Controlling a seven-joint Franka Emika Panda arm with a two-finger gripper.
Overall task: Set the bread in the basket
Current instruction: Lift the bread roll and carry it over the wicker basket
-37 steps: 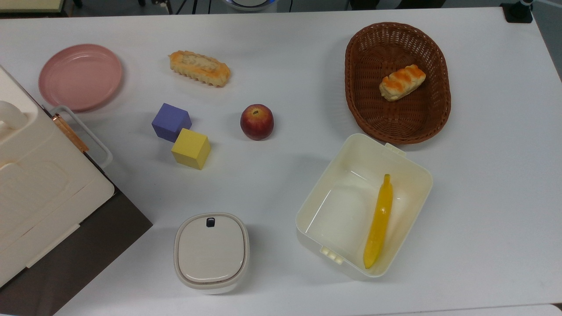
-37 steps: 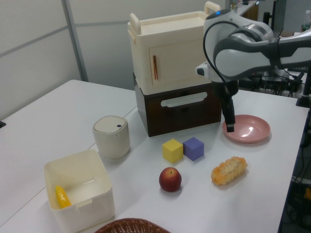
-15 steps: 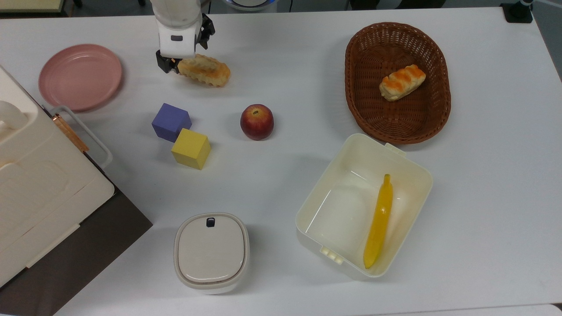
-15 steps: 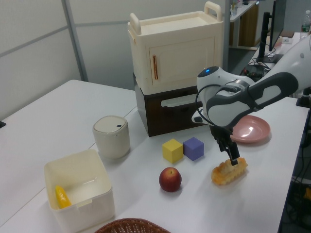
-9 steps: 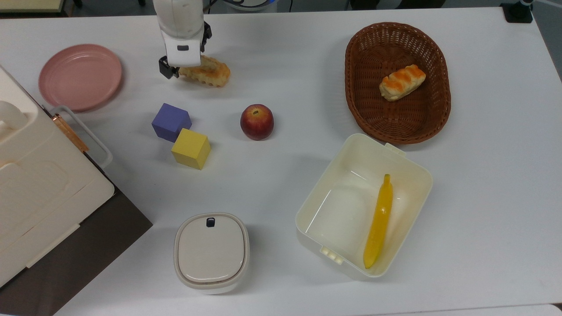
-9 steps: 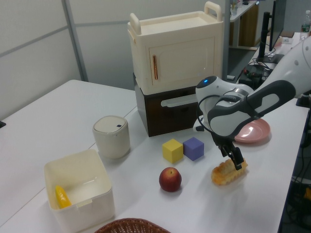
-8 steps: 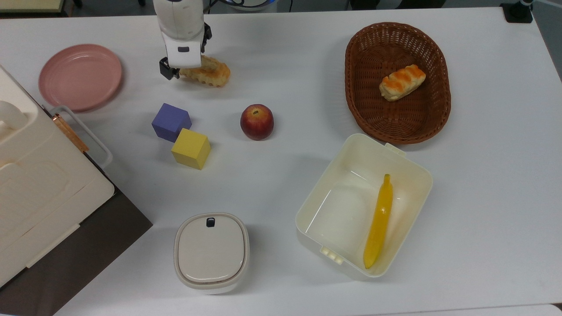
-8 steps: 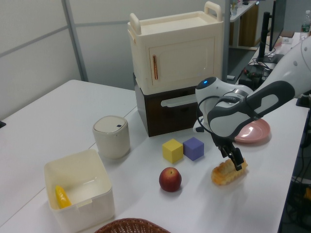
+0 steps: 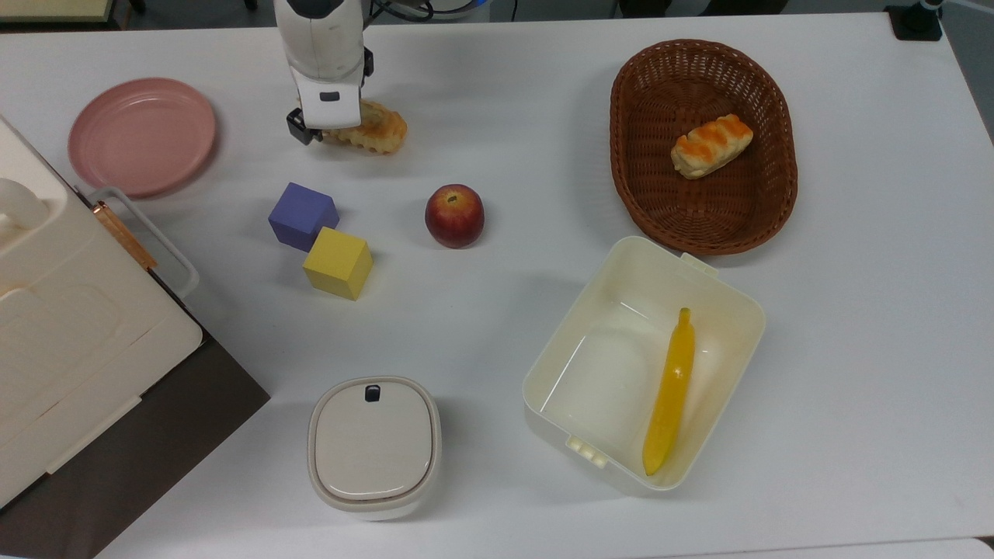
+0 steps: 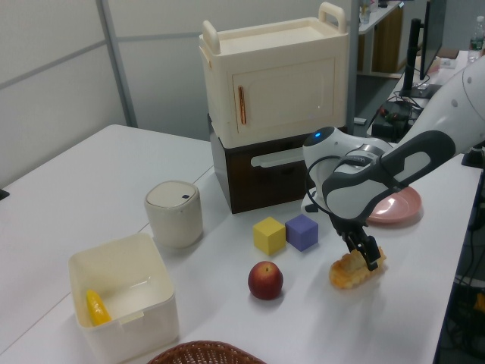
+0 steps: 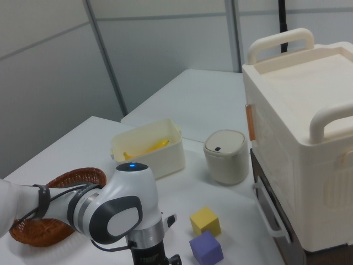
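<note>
The bread (image 9: 373, 128) is a long ridged golden-brown loaf lying on the white table at the top view's upper left. My gripper (image 9: 314, 123) has come down over the loaf's left end and hides that part. One dark finger (image 9: 297, 128) stands just outside the loaf's near side, so the jaws look open around it. In the left view the gripper (image 10: 367, 256) sits on the right end of the bread (image 10: 348, 273). The dark-brown wicker basket (image 9: 644, 186) stands far off at the top view's upper right.
A striped bun (image 9: 712, 145) lies in the basket. An apple (image 9: 454, 215), a purple cube (image 9: 302, 215) and a yellow cube (image 9: 338, 262) sit between. A cream box (image 9: 590, 310) holds a banana (image 9: 672, 392). Also present: a pink plate (image 9: 141, 136), a lidded canister (image 9: 374, 442), a cabinet (image 9: 70, 326).
The arm came in from the top edge and lowered over the bread's left end, sinking a little further in the last half second. The bread has stayed in place.
</note>
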